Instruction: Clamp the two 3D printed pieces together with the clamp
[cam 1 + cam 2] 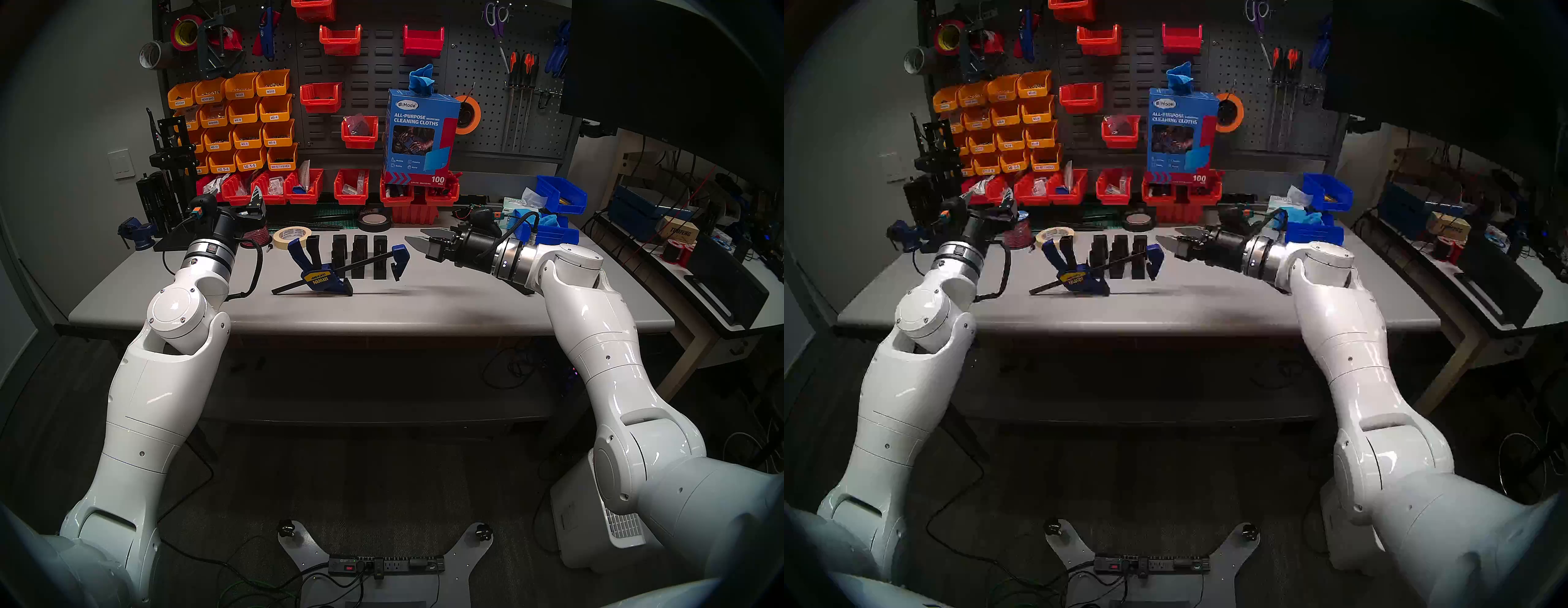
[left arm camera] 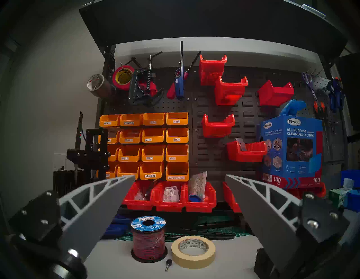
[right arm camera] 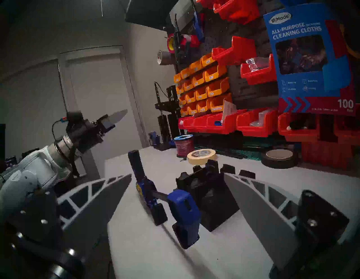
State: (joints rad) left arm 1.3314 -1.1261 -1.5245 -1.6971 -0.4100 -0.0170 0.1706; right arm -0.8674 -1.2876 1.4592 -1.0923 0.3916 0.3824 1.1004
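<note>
Rigid, light-looking clamp (image 1: 335,271) mid-table stands in front of the 3D printed pieces (image 1: 359,254); best gripped at its blue handle (both grippers spread, empty).

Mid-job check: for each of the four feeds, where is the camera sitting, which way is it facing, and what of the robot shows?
Head left: above, looking down on the table, clamp and printed pieces; both arms show.
Head right: almost the same picture, shifted sideways.
Left wrist: on the raised left arm, facing the pegboard bins; open left gripper only.
Right wrist: low, tilted, facing across the clamp; open right gripper, and the left arm beyond.
Shared: the masking tape roll appears in all four.
</note>
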